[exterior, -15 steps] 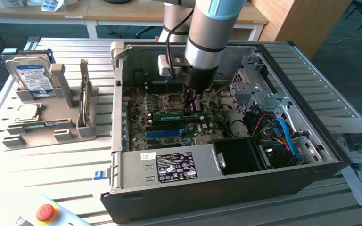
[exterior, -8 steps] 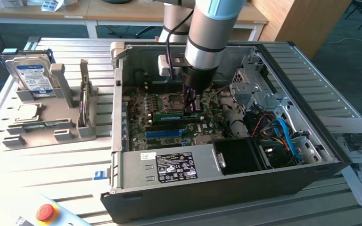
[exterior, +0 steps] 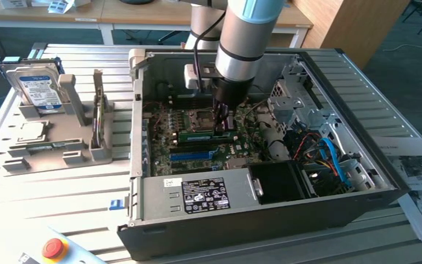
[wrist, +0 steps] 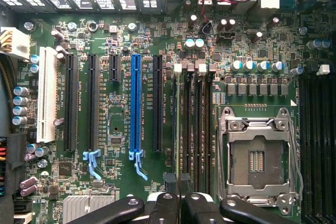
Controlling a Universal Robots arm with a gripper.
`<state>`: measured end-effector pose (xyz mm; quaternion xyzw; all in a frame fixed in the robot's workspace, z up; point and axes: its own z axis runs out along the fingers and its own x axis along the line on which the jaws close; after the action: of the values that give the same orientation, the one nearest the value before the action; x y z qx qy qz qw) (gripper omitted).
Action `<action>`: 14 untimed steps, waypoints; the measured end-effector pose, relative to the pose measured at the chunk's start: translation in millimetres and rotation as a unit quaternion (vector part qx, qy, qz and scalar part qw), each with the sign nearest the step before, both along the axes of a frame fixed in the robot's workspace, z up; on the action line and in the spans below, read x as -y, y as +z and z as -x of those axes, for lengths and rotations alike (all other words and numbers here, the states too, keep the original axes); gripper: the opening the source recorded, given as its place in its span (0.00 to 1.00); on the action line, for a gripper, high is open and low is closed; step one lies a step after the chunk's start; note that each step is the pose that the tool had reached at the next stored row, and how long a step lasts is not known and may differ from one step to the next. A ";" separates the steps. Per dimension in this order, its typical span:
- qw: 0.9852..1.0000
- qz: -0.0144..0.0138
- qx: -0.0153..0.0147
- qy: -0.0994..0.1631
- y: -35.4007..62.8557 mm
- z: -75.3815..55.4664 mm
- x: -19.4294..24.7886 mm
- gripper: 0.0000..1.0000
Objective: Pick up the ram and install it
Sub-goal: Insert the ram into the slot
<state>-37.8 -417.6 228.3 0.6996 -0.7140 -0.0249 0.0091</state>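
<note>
In the exterior view the gripper (exterior: 224, 126) is down inside the open computer case (exterior: 270, 220), its fingers pinched narrowly on the ram (exterior: 196, 133), which lies lengthwise over the motherboard just beside the processor socket (exterior: 200, 116). A look-alike green stick (exterior: 97, 118) stands in the rack outside. In the wrist view the fingertips (wrist: 167, 199) hover nearly together over the black memory slots (wrist: 194, 129). The pick-up looks done; whether the ram is seated cannot be told.
</note>
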 end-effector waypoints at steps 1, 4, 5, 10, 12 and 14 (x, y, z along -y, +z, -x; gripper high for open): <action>1.000 0.000 0.000 0.000 0.0 0.0 0.0 0.12; 1.000 0.000 0.000 0.000 0.5 0.0 -0.1 0.12; 1.000 -0.001 0.000 0.000 0.9 0.0 -0.1 0.12; 1.000 0.000 0.000 0.000 4.3 0.0 -0.1 0.12; 1.000 0.000 0.000 0.000 5.5 0.0 0.0 0.12; 1.000 0.000 0.000 0.000 6.4 0.0 -0.1 0.12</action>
<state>-37.7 -417.5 234.7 0.6996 -0.7140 -0.0251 0.0091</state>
